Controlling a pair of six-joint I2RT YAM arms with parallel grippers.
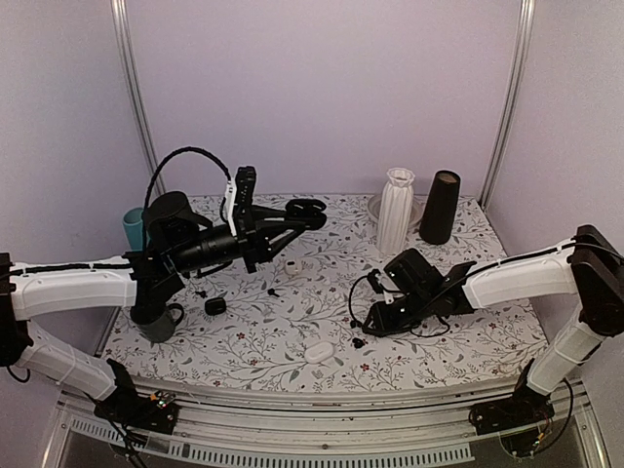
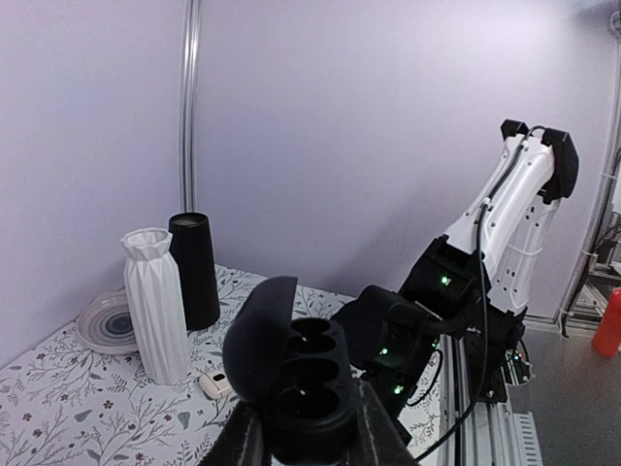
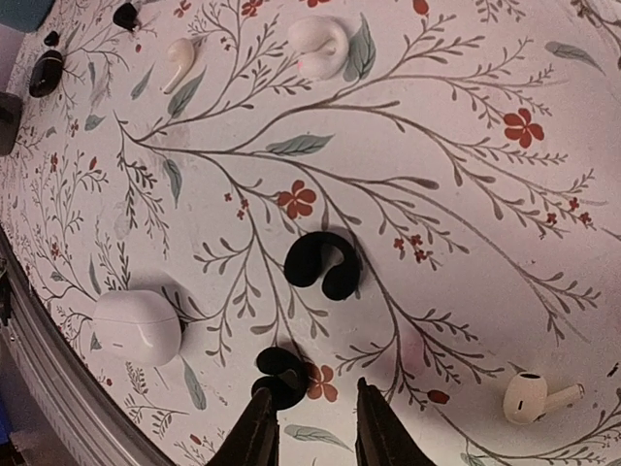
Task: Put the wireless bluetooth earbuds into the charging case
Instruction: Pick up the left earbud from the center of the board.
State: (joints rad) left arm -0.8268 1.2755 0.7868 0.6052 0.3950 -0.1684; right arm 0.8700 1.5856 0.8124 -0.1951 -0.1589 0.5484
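My left gripper [image 1: 292, 219] is shut on an open black charging case [image 2: 309, 377] and holds it raised above the table, lid up to the left, its round wells empty. The case also shows in the top view [image 1: 309, 214]. My right gripper [image 3: 316, 416] is open and low over the floral tablecloth. A black C-shaped earbud [image 3: 280, 375] lies at its left fingertip [image 3: 260, 413], not between the jaws. A second black C-shaped earbud [image 3: 322, 264] lies just beyond. One of the two shows in the top view [image 1: 359, 342] at my right gripper [image 1: 365, 334].
A closed white case [image 3: 136, 327] lies left of the right gripper, loose white earbuds [image 3: 534, 396] around. A small closed black case [image 1: 215, 305] and tiny black earbuds [image 1: 273, 291] lie mid-left. A white vase [image 1: 396, 207], black cylinder [image 1: 441, 207], teal cup [image 1: 134, 229] and grey mug [image 1: 161, 322] stand around.
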